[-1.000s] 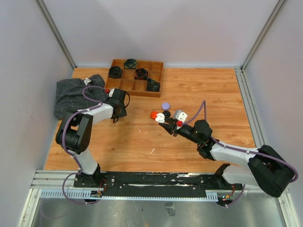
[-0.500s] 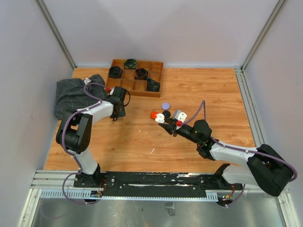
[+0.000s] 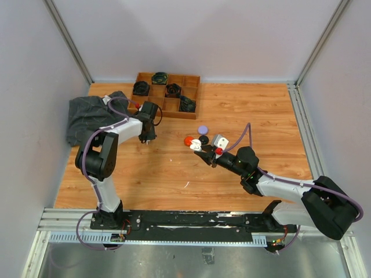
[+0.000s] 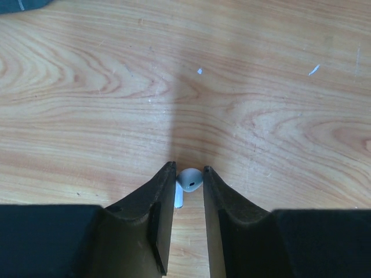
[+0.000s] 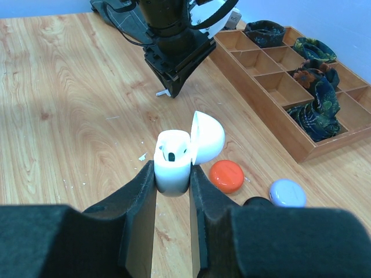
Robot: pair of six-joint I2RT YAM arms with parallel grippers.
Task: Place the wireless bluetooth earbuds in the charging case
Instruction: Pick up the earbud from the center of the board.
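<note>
Clutter gathers just past the right gripper (image 5: 173,176): an orange-red round case (image 5: 226,175) lies on the table (image 5: 69,116) just beside the fingers, a lilac round case (image 5: 287,193) sits further right, and a black round piece (image 5: 255,201) shows between them, half hidden behind the right finger. This gripper is clamped on the white charging case (image 5: 173,165), pinching its lower body from both sides and holding it upright with the lid flipped back to the right. A dark spot shows in its well, too small to read. Beyond it the left gripper (image 4: 189,171) points down at the table, tips at the surface. A white earbud (image 4: 189,179) lies on the wood between those tips, which stand narrowly apart and close against it on each side; whether they actually pinch it cannot be told. Pale specks dot the wood between the two grippers. Behind the left gripper stands a wooden tray (image 3: 179,115), several of its compartments holding dark patterned bundles (image 5: 313,110). A crumpled dark cloth (image 3: 93,116) lies near the tray's left end.
</note>
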